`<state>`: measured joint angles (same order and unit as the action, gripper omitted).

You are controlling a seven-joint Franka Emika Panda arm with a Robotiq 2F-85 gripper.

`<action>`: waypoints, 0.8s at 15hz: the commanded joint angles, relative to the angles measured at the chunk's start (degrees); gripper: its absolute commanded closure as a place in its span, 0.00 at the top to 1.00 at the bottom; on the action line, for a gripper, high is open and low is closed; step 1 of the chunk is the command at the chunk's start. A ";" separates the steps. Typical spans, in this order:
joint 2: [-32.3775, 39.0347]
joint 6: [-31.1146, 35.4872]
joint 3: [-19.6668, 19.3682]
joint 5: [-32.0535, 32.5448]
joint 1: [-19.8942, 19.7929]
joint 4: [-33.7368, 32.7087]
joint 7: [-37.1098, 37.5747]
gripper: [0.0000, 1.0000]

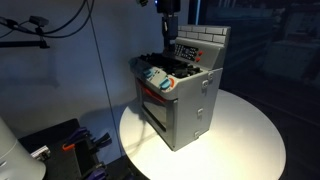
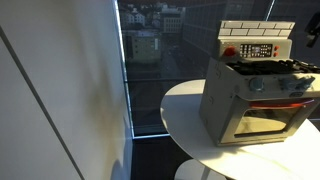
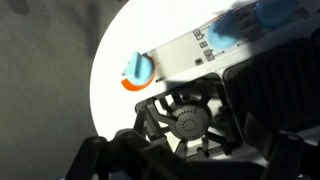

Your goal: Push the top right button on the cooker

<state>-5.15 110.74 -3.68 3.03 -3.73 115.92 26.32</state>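
On the round white table (image 1: 250,130) sits the cooker (image 1: 185,100), well towards the middle. Above its burners hangs the gripper (image 1: 168,35), close to the brick back panel (image 1: 208,38) that carries the buttons (image 2: 257,49). I see no contact with any of them, so the push itself looks yet to be made. In the wrist view the fingers (image 3: 100,160) seem spread wide over a black burner (image 3: 185,120). Blue knobs (image 1: 160,78) line the front. The gripper hides the panel's left end in one outside view, and dark cables (image 1: 60,25) hang at the far left.
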 commanded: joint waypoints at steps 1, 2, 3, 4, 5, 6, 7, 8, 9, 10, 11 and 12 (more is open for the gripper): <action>-2.71 -8.30 0.12 -1.30 -0.18 -2.11 -5.86 1.00; -3.44 -10.33 0.10 -1.48 -0.17 -2.35 -7.37 1.00; -4.44 -12.26 0.07 -1.59 -0.15 -2.36 -9.02 1.00; -5.20 -13.89 0.09 -1.53 -0.16 -2.43 -10.17 1.00; -6.16 -15.51 0.10 -1.46 -0.15 -2.38 -11.36 1.00; -7.11 -16.88 0.11 -1.31 -0.17 -2.30 -12.43 1.00; -8.15 -17.78 0.11 -1.15 -0.19 -2.11 -13.31 1.00; -8.82 -18.63 0.08 -1.15 -0.18 -2.13 -14.31 1.00; -9.77 -19.22 0.03 -1.11 -0.20 -1.93 -15.21 1.00; -10.52 -19.49 -0.02 -1.15 -0.20 -1.75 -16.13 1.00; -11.15 -19.81 -0.09 -1.22 -0.20 -1.65 -16.95 1.00; -11.61 -20.07 -0.13 -1.25 -0.20 -1.62 -17.63 1.00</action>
<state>-14.79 92.36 -3.59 2.75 -3.73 114.38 11.78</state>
